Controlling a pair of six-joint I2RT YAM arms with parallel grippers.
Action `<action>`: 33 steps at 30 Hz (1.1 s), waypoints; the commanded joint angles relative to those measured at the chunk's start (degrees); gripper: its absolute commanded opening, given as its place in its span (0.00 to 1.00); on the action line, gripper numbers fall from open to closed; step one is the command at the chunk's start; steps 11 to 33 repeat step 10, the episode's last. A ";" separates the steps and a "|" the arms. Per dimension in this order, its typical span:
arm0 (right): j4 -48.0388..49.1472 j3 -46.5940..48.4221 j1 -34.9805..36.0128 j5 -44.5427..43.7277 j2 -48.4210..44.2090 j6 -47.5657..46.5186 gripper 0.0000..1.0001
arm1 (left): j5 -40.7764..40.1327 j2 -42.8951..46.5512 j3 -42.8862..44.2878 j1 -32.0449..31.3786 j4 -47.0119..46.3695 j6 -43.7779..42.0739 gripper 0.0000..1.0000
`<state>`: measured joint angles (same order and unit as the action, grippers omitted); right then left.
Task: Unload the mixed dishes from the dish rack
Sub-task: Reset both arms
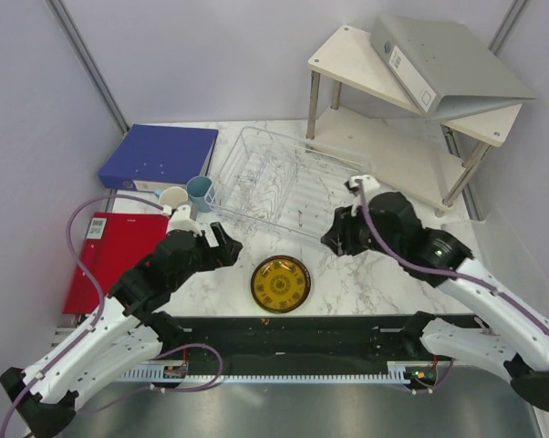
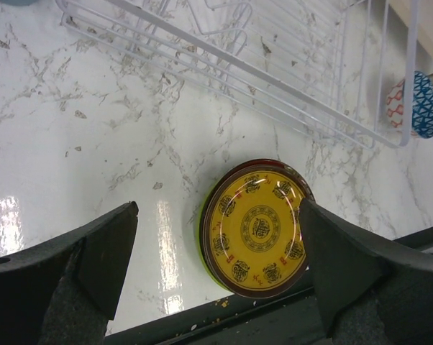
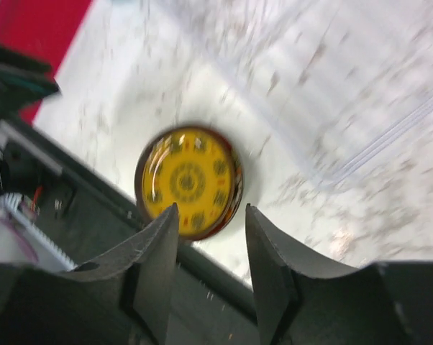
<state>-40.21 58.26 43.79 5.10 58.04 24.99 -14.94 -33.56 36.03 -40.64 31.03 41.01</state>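
The clear dish rack (image 1: 284, 187) stands at the table's middle back, with no dishes showing in it; it also shows in the left wrist view (image 2: 274, 79) and, blurred, in the right wrist view (image 3: 360, 86). The yellow-brown patterned plate (image 1: 280, 284) lies flat in front of it, with a lime-green plate edge (image 2: 200, 241) under it. A light blue cup (image 1: 200, 192) and the cream mug (image 1: 173, 198) stand left of the rack. The blue patterned bowl (image 2: 421, 104) shows past the rack's end. My left gripper (image 1: 227, 248) (image 2: 218, 208) is open and empty, left of the plate. My right gripper (image 1: 334, 239) (image 3: 211, 210) is open and empty, right of the plate (image 3: 189, 180). The red bowl and black plate are hidden.
A blue binder (image 1: 159, 157) and a red folder (image 1: 110, 260) lie at the left. The white two-tier shelf (image 1: 384, 73) with a grey binder (image 1: 448, 64) stands at the back right. A black strip (image 1: 293, 342) runs along the near edge.
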 commanded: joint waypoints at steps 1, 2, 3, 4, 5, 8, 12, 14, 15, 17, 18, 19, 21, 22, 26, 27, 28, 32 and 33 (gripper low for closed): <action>8.37 0.46 0.33 -19.91 -9.07 -5.39 0.52 | 0.00 -5.44 4.21 -0.05 0.17 0.03 1.00; 10.39 -1.55 0.33 -21.61 -10.91 -5.65 0.54 | 0.26 -6.51 4.66 -0.05 0.78 -0.06 0.99; 14.41 -2.44 0.42 -22.76 -11.45 -6.09 0.57 | 0.35 -7.39 5.10 0.04 1.05 0.03 0.99; 16.11 -4.02 0.33 -24.07 -11.63 -6.97 0.58 | 0.61 -8.53 5.62 -0.05 1.32 0.03 0.99; 17.34 -4.47 0.33 -24.44 -11.46 -7.24 0.59 | 0.87 -8.80 5.80 0.04 1.40 0.20 0.99; 19.11 -4.73 0.33 -24.35 -8.58 -7.50 0.61 | 0.96 -9.68 5.72 0.04 1.49 0.21 0.99; 19.02 -4.56 0.42 -24.09 -7.16 -7.94 0.63 | 0.88 -10.03 6.07 0.04 1.67 0.29 0.99; 19.02 -4.56 0.42 -24.09 -7.16 -7.94 0.63 | 0.88 -10.03 6.07 0.04 1.67 0.29 0.99; 19.02 -4.56 0.42 -24.09 -7.16 -7.94 0.63 | 0.88 -10.03 6.07 0.04 1.67 0.29 0.99; 19.02 -4.56 0.42 -24.09 -7.16 -7.94 0.63 | 0.88 -10.03 6.07 0.04 1.67 0.29 0.99; 19.02 -4.56 0.42 -24.09 -7.16 -7.94 0.63 | 0.88 -10.03 6.07 0.04 1.67 0.29 0.99; 19.02 -4.56 0.42 -24.09 -7.16 -7.94 0.63 | 0.88 -10.03 6.07 0.04 1.67 0.29 0.99; 19.02 -4.56 0.42 -24.09 -7.16 -7.94 0.63 | 0.88 -10.03 6.07 0.04 1.67 0.29 0.99; 19.02 -4.56 0.42 -24.09 -7.16 -7.94 0.63 | 0.88 -10.03 6.07 0.04 1.67 0.29 0.99; 19.02 -4.56 0.42 -24.09 -7.16 -7.94 0.63 | 0.88 -10.03 6.07 0.04 1.67 0.29 0.99; 19.02 -4.56 0.42 -24.09 -7.16 -7.94 0.63 | 0.88 -10.03 6.07 0.04 1.67 0.29 0.99; 19.02 -4.56 0.42 -24.09 -7.16 -7.94 0.63 | 0.88 -10.03 6.07 0.04 1.67 0.29 0.99; 19.02 -4.56 0.42 -24.09 -7.16 -7.94 0.63 | 0.88 -10.03 6.07 0.04 1.67 0.29 0.99; 19.02 -4.56 0.42 -24.09 -7.16 -7.94 0.63 | 0.88 -10.03 6.07 0.04 1.67 0.29 0.99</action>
